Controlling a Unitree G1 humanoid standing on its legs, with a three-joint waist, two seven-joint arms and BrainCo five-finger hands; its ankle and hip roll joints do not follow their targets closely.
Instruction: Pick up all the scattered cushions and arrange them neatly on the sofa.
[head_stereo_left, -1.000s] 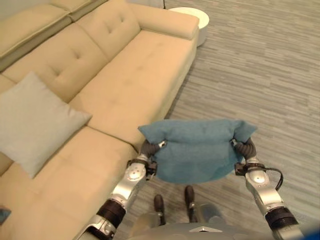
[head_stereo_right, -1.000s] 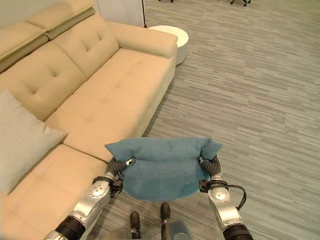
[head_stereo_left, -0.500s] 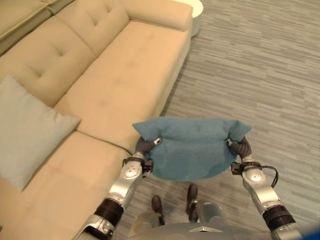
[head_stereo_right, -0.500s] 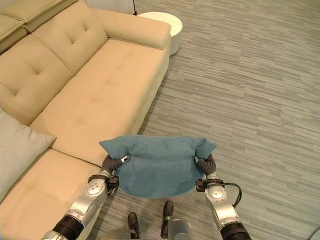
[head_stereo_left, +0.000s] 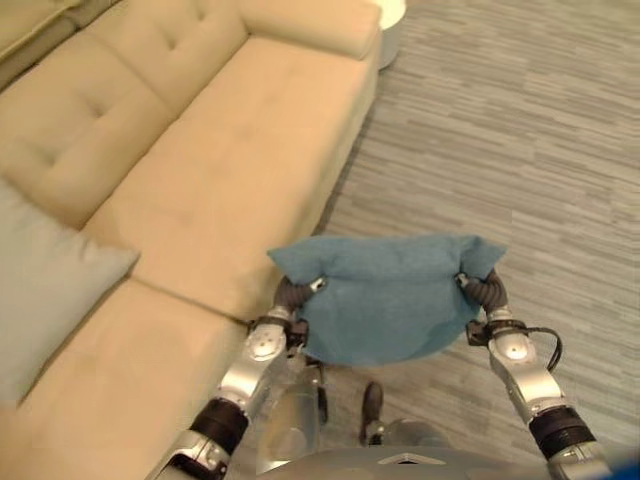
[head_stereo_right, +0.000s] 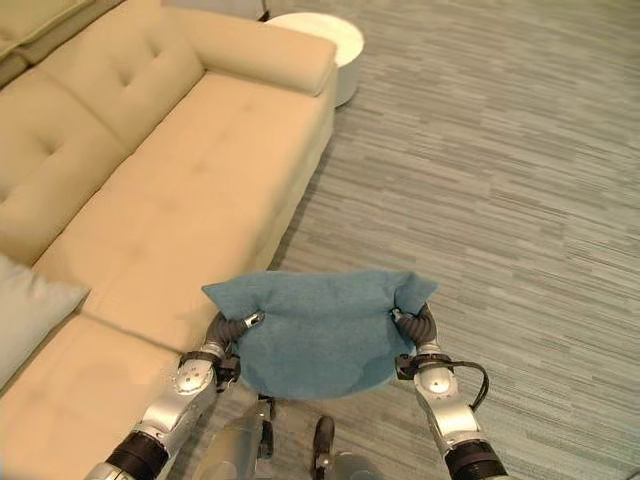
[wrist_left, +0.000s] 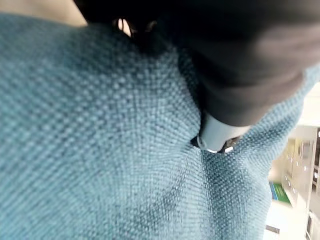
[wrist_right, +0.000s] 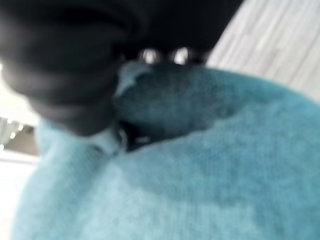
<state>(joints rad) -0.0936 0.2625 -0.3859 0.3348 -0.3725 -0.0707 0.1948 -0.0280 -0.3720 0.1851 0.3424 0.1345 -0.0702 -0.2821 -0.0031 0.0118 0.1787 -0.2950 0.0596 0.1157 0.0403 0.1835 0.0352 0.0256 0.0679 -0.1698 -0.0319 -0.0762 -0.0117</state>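
1. Since a second ago the whole scene has slid: the sofa (head_stereo_left: 210, 170) now runs further off the left edge and less of the grey cushion (head_stereo_left: 45, 290) shows, so the camera has moved; the blue cushion (head_stereo_left: 390, 295) sits between the hands as it did before.
2. Left hand (head_stereo_left: 292, 296) grips the blue cushion's left end, its dark cover pressed into the cloth with the fabric bunched around it; in its wrist view a silver finger (wrist_left: 217, 137) digs into the teal weave (wrist_left: 100, 150).
3. Right hand (head_stereo_left: 484, 291) grips the right end in the same way, fingers curled into the fabric so that a corner of the cushion puckers up above it; its wrist view shows the cloth (wrist_right: 200, 175) folded in around the dark cover.
4. Blue cushion hangs in the air between both hands, its top edge roughly level and its belly sagging, just off the sofa's front edge and over the floor (head_stereo_left: 520, 150).
5. Grey cushion leans on the sofa seat at the far left, well apart from the blue one.
6. Sofa is beige with a tufted back, its seat bare between the grey cushion and the armrest (head_stereo_right: 270, 50).
7. Round white table (head_stereo_right: 322, 40) stands on the striped grey floor just beyond the armrest.
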